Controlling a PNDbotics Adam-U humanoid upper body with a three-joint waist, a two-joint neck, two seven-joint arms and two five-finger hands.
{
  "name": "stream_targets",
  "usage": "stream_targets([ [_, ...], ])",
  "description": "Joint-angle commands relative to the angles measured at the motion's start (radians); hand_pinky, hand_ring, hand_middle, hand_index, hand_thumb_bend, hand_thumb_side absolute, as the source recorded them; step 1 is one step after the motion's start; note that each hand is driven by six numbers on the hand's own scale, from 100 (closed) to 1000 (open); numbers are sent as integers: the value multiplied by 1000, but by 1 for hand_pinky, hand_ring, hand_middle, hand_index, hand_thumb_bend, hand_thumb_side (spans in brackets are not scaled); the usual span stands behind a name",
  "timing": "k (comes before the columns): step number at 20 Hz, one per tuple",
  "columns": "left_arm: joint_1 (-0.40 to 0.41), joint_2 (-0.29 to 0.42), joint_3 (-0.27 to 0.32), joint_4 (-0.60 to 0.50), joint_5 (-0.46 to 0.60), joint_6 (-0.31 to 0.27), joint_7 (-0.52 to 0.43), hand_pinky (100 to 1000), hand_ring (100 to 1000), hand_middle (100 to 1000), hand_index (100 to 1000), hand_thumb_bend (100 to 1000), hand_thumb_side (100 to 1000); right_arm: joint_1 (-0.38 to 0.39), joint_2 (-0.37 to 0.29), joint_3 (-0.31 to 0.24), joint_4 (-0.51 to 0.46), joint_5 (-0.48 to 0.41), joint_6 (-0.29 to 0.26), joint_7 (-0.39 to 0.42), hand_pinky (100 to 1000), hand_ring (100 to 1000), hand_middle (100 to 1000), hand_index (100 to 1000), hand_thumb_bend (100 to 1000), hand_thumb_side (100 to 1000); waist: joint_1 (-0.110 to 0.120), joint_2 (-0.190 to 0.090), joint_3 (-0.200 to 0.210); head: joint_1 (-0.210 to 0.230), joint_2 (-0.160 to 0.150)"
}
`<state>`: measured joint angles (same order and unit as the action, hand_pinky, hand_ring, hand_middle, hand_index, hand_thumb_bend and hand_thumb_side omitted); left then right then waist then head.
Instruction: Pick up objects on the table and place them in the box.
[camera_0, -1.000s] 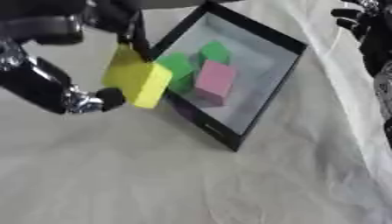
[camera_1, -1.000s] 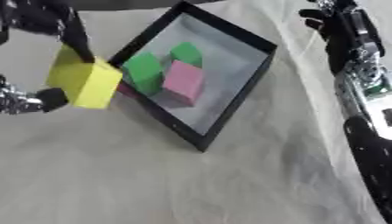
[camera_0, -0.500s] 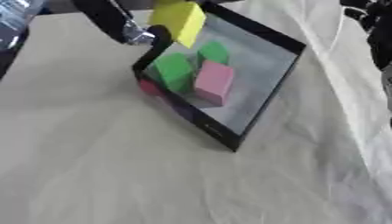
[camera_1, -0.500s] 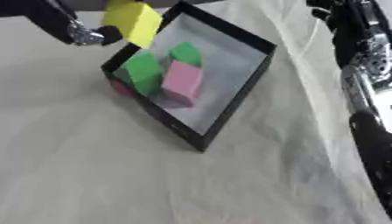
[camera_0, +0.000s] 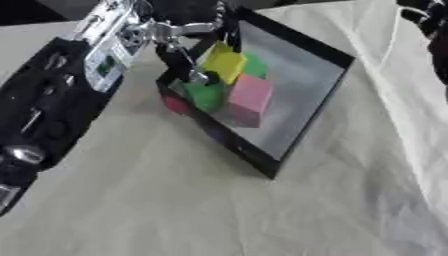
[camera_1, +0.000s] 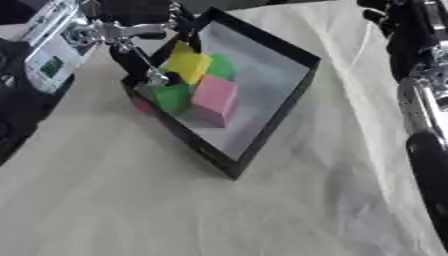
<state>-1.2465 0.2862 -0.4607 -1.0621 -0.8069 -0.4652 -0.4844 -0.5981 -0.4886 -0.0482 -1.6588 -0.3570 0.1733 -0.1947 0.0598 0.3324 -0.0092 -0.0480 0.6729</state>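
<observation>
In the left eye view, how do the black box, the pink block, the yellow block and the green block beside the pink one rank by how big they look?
1. Black box, by far the largest.
2. Pink block.
3. Yellow block and green block: no sure ranking. The left hand holds the yellow block nearer the camera, and the green block is partly hidden.

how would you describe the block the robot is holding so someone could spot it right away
Start at the black box lying askew on the white cloth. Over its far left corner the left hand reaches in with its fingers pinching a block. It is the yellow block, the only yellow one, sitting above a green block and beside the pink block.
</observation>
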Motion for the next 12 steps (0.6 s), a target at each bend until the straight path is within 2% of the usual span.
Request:
stream_targets([
  [1, -12, 0, 24, 21, -46, -13, 15, 882, 824, 824, 921, 655, 428, -13, -17, -2, -22, 2, -1, 3, 892, 786, 819, 898, 100, 650, 5, -19, 0, -1, -6],
  [2, -10, 4, 28, 20, -52, -12, 22, 894, 842, 843, 935, 697, 484, -12, -18, -3, -22, 2, -2, 3, 892, 786, 819, 898, 100, 650, 5, -20, 2, -4, -4],
  [3, -7, 9, 28, 16, -57, -11, 30, 897, 846, 847, 938, 705, 493, -12, -19, -3, -23, 2, -2, 2, 892, 786, 819, 898, 100, 650, 6, -20, 3, -6, -4],
  [4, -3, 20, 28, 6, -54, -9, 41, 900, 854, 853, 942, 705, 543, -10, -21, -3, -23, 2, -2, 2, 892, 786, 819, 898, 100, 649, 6, -22, 6, -9, -3],
  [7, 19, 74, 29, -65, 16, 18, 106, 900, 851, 852, 942, 659, 555, 0, -31, -9, -25, 2, -5, -4, 892, 786, 819, 897, 100, 647, 9, -29, 16, -21, 2],
  [8, 29, 93, 35, -98, 46, 39, 131, 892, 838, 837, 934, 610, 566, 3, -34, -11, -25, 2, -6, -6, 891, 786, 819, 897, 100, 647, 9, -31, 20, -25, 4],
  [12, 75, 152, 85, -233, 215, 152, 198, 886, 827, 824, 918, 545, 567, 19, -44, -21, -26, -1, -10, -18, 891, 786, 819, 897, 100, 649, 2, -38, 33, -43, 7],
])
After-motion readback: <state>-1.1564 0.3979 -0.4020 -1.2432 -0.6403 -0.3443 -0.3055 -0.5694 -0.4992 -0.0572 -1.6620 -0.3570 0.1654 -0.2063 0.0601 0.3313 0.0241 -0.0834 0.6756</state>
